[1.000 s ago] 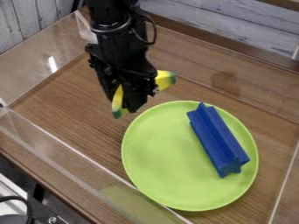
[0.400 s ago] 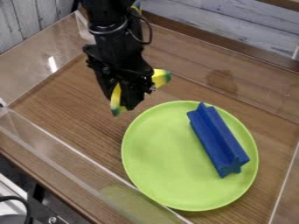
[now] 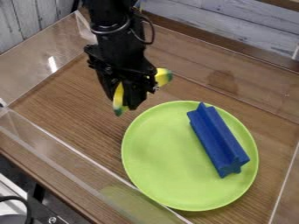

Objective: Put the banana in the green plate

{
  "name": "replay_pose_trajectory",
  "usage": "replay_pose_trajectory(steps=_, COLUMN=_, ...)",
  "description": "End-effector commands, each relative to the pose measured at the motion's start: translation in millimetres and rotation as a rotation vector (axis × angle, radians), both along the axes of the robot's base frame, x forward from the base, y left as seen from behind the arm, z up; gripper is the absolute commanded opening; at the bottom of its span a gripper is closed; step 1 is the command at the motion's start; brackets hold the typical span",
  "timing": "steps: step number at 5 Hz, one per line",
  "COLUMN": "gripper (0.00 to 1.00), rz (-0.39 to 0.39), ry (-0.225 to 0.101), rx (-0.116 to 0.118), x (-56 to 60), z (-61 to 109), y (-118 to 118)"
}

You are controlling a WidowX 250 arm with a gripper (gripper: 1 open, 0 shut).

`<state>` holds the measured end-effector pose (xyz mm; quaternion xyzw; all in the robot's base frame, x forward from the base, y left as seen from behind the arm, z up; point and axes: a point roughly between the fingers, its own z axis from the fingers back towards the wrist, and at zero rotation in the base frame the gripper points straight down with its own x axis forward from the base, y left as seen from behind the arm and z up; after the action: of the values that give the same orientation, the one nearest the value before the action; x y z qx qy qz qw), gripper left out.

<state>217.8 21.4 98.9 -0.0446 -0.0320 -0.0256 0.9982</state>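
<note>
Camera view, from above and to one side. Black hand (image 3: pixel 126 87) points straight down, fingers clamped shut on the banana (image 3: pixel 138 91), which it holds clear of the wooden worktop (image 3: pixel 65 109).

Banana: small, curved, yellow, smooth plastic look, greenish at the tips. Long axis runs diagonally in the grip, one tip up and to the right, the other down and to the left below the fingers. Middle of it is hidden by the hand.

Key relation: green plate (image 3: pixel 163 166) lies down and to the right of the hand, its near rim just beside the banana's lower tip. Banana appears just short of the rim, not yet over the plate.

Blue ridged block (image 3: pixel 219 138) lies on the right half of the plate; left half is bare lime green.

Judgement: next move is a short carry toward the bare left half, then lower and release. Block is well apart from that spot.
</note>
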Motion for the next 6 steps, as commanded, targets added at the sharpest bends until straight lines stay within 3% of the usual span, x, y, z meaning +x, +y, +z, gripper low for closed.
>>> replay_pose_trajectory(steps=1, gripper=0.00, rz=-0.021, ry=-0.037, rx=0.003, x=0.1, z=8.8, y=-11)
replay_pose_trajectory(steps=2, gripper=0.00, rz=-0.048, ry=-0.033, rx=-0.002, x=-5.0, z=9.8, y=-28)
replay_pose_trajectory(steps=4, gripper=0.00, rz=-0.119, ry=-0.020, rx=-0.008, x=-14.5, z=3.3, y=-84)
replay_pose_trajectory(steps=5, gripper=0.00, rz=-0.134, ry=-0.018, rx=-0.008, x=-13.4, z=-5.8, y=-111)
replay_pose_trajectory(steps=6, gripper=0.00, rz=-0.120, ry=-0.027, rx=-0.008, x=-8.5, z=-10.3, y=-118)
